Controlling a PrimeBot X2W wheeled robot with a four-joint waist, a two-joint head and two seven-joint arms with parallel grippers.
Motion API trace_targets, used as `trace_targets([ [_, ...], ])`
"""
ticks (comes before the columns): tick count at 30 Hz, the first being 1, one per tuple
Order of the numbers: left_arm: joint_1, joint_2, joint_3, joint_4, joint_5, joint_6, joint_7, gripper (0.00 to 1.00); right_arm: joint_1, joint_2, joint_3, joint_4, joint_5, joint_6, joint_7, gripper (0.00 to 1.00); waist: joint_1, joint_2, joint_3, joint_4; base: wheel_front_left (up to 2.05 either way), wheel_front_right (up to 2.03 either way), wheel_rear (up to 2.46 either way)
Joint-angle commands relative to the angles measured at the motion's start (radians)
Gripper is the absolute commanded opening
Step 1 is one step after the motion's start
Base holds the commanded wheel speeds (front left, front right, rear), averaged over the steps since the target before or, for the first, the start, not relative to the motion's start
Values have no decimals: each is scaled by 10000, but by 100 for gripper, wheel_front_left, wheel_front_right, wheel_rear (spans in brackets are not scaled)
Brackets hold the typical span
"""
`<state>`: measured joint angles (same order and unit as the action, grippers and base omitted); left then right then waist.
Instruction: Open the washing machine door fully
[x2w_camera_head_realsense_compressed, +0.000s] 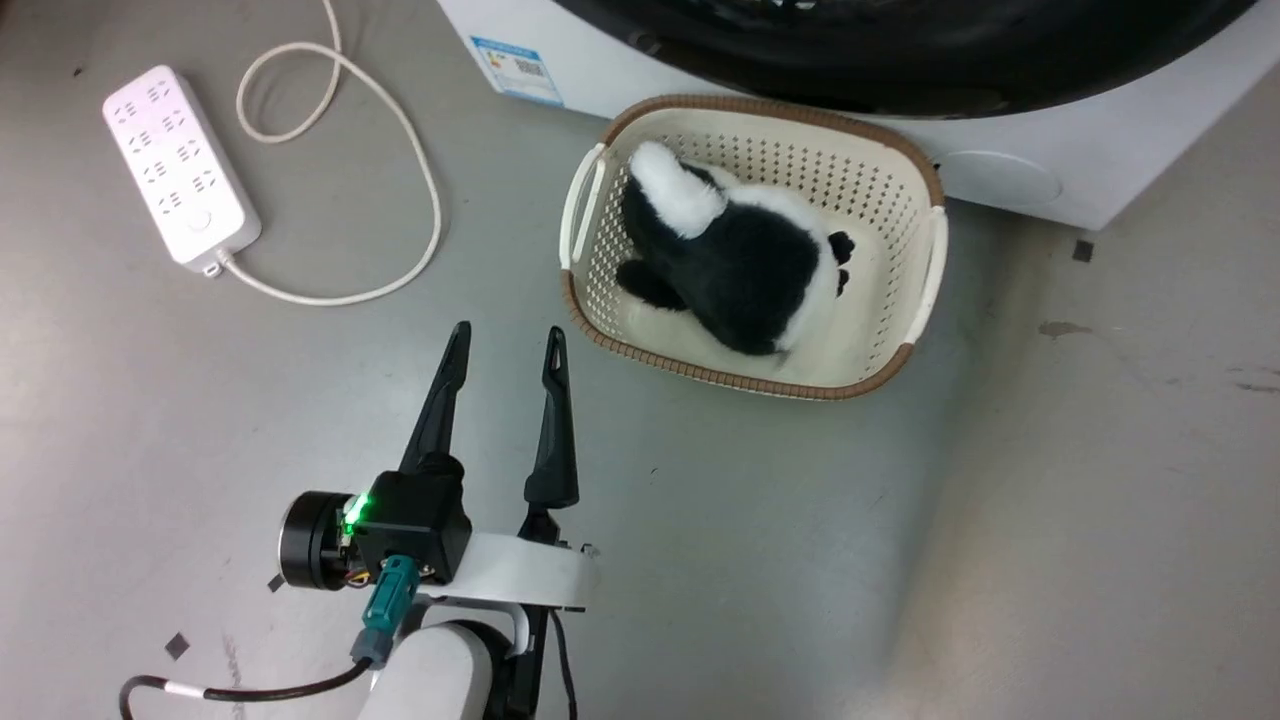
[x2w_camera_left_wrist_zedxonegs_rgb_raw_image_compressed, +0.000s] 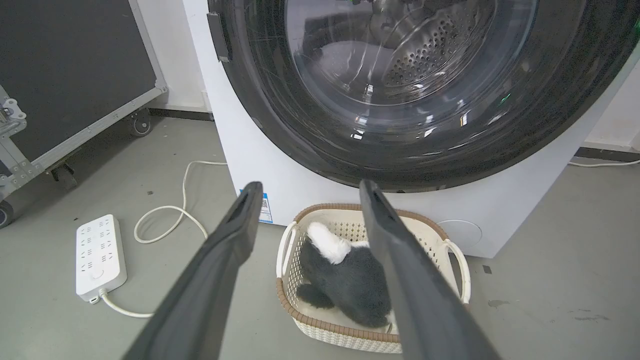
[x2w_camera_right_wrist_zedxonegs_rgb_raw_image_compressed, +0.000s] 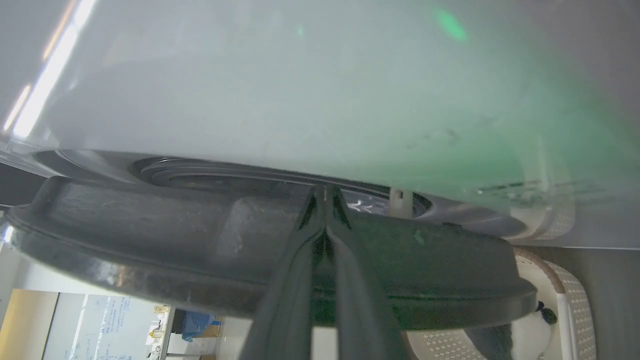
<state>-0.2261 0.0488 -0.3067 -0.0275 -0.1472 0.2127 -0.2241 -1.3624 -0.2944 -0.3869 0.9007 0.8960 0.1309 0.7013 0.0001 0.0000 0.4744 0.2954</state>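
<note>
The washing machine (x2w_camera_head_realsense_compressed: 1100, 140) is a white box along the top of the head view, its glossy black washing machine door (x2w_camera_head_realsense_compressed: 900, 60) cut off by the frame edge. In the left wrist view the door (x2w_camera_left_wrist_zedxonegs_rgb_raw_image_compressed: 280, 100) faces me, and the steel drum shows through its glass window. My left gripper (x2w_camera_head_realsense_compressed: 508, 335) hangs open and empty above the floor, left of the basket and well short of the door. My right gripper (x2w_camera_right_wrist_zedxonegs_rgb_raw_image_compressed: 325, 192) is shut, with its tips in the narrow gap between the door's dark inner rim (x2w_camera_right_wrist_zedxonegs_rgb_raw_image_compressed: 150, 235) and the machine's white front (x2w_camera_right_wrist_zedxonegs_rgb_raw_image_compressed: 300, 100).
A cream basket (x2w_camera_head_realsense_compressed: 930, 250) holding a black-and-white plush toy (x2w_camera_head_realsense_compressed: 730, 260) stands on the floor right below the door. A white power strip (x2w_camera_head_realsense_compressed: 180, 165) with a looped cable lies at the left. A black wheeled case (x2w_camera_left_wrist_zedxonegs_rgb_raw_image_compressed: 75, 75) stands left of the machine.
</note>
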Motion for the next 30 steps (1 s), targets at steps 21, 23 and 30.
trace_targets([
  [21,566,14,294,341,-8,11,-377,100,2649,1041,-959,-526,1892,-2,3076,0,-1,0,-1683,80,0,0,0],
  [23,716,14,372,386,22,-80,-377,100,3319,1440,-968,-952,1927,-2,3291,0,-1,0,-1960,58,0,0,0],
  [30,1090,14,522,572,103,-367,-377,100,5522,2381,-662,-2302,2086,-2,4088,0,-1,0,-2868,113,0,0,0],
])
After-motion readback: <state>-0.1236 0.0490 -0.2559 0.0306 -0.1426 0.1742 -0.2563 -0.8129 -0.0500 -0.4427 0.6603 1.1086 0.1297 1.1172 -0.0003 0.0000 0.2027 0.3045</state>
